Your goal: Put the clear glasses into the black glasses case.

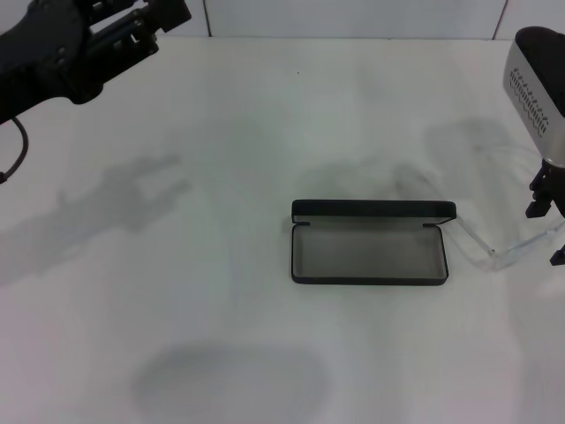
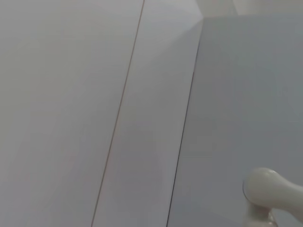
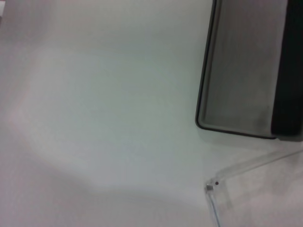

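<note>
The right gripper [image 1: 549, 231] hangs at the far right edge of the head view, just above the surface [image 1: 221, 265], with the fully transparent plastic wraparound glasses [image 1: 516, 252] right at it. A clear temple arm reaches from there toward the case. The gripper is open, not closed on the frame, though its fingertips are cut off at the edge.

The slim rectangular black hard case with rounded corners [image 1: 369, 253] lies open a little way inward from this gripper. Its grey-lined tray faces up and the lid stands at the far side.

The main risk, as I judge it, is the thin, slick plastic: a hold on one temple could let the glasses swing, twist or slip. The hinged arms may splay and catch on the raised lid or the tray's narrow rim. The glasses look about as wide as the tray, so a skewed approach could leave them perched on the edge or nudge the light case across the smooth white surface.

The left gripper [image 1: 141, 26] is parked far off, high at the opposite corner; it is partly open.
</note>
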Controlling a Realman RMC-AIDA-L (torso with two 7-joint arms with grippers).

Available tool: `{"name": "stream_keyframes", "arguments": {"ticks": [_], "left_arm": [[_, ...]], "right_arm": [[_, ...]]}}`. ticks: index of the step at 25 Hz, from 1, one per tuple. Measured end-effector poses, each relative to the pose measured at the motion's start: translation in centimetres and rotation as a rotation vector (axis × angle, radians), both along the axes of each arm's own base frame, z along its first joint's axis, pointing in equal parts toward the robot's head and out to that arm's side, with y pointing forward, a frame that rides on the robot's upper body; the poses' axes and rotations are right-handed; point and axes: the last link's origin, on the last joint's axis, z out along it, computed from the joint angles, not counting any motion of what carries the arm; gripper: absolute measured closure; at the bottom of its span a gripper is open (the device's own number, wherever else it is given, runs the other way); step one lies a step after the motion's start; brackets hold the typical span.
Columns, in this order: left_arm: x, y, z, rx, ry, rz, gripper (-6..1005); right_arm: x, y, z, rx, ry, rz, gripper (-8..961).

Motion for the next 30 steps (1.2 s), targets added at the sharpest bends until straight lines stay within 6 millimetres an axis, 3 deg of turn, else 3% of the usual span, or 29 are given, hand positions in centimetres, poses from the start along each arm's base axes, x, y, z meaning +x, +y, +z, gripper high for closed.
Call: {"name": "stream_keyframes", "arguments": {"ticks": [9,24,30], "left_arm": [[0.2,-0.2,-0.2,-0.002,0.003,-0.028,494],[0.3,-0.3,-0.2,-0.002,-0.009,-0.037,494],[0.2,-0.4,-0.2,-0.002,-0.012,-0.033,494]], "right_arm": [[1.9,-0.1,-0.5,0.019,-0.014,-0.016,317],[2.6,0.5,-0.9,0.066,-0.019,-0.027,457],[2.6,0.8,-1.0,0.085,-0.016,-0.012,669]]}}
